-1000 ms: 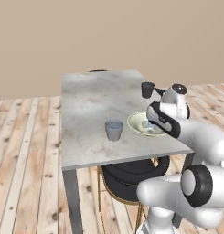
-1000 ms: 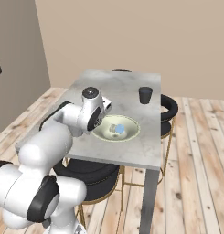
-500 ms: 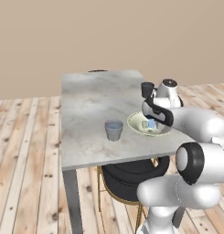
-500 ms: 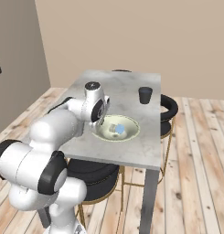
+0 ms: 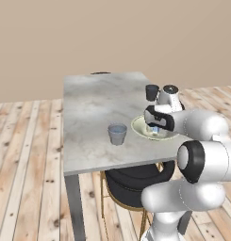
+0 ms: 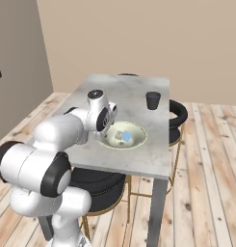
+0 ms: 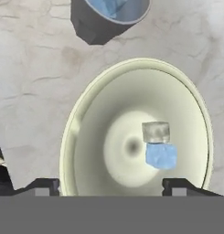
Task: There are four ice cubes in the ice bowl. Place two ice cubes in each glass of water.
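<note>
The ice bowl [image 7: 86, 123] is wide and cream-green, and it lies right under my gripper [image 7: 111, 185]. Two ice cubes rest side by side in its hollow, one whitish [image 7: 155, 132] and one pale blue [image 7: 161, 155]. The dark fingertips [image 7: 40, 185] stand far apart with nothing between them, so the gripper is open. One glass [image 7: 109, 13] at the top edge holds something pale blue. From the base I see the bowl [image 5: 138, 127] [image 6: 138, 140], the gripper [image 5: 154, 127] [image 6: 110, 132] above its near side, one glass [image 5: 117, 133] left of the bowl and another glass [image 5: 152, 92] [image 6: 152, 100] behind it.
All of this stands on a grey marble table [image 5: 88, 108] [image 6: 148, 159], with the bowl near its right edge. A black round stool [image 5: 131, 181] is tucked under the front, and another stool [image 6: 179, 113] sits at the far side. Wooden floor surrounds the table.
The hand has swung a little and come lower over the bowl. Bowl, glasses and table stay where they were.
</note>
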Controlling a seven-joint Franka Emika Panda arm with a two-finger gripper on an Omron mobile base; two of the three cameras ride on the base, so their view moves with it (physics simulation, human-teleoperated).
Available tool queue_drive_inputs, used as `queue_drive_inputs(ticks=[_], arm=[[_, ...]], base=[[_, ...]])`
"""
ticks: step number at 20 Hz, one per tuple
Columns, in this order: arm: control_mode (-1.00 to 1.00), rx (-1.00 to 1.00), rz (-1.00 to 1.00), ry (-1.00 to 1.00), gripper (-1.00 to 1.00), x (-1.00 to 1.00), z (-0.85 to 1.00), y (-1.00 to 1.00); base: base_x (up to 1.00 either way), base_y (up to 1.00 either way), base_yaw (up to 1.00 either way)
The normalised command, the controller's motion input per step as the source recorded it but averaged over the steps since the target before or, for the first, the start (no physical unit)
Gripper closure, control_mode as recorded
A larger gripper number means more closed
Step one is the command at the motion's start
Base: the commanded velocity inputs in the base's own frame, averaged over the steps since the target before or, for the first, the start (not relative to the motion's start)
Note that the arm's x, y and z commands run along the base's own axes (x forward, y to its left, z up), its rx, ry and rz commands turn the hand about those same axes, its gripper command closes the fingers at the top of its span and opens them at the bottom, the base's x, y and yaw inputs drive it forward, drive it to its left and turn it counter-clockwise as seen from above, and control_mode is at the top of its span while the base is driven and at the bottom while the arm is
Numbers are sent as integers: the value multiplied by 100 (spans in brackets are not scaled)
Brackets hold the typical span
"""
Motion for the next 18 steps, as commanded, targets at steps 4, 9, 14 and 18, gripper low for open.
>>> queue_drive_inputs(ticks=[4,9,14,18], arm=[[-100,-3,-5,0,-100,41,-20,25],[-100,-6,0,0,-100,38,-1,7],[-100,-9,0,0,-100,29,-5,0],[-100,-4,0,0,-100,29,-21,-1]], base=[[0,0,0],[0,0,0],[0,0,0],[0,0,0]])
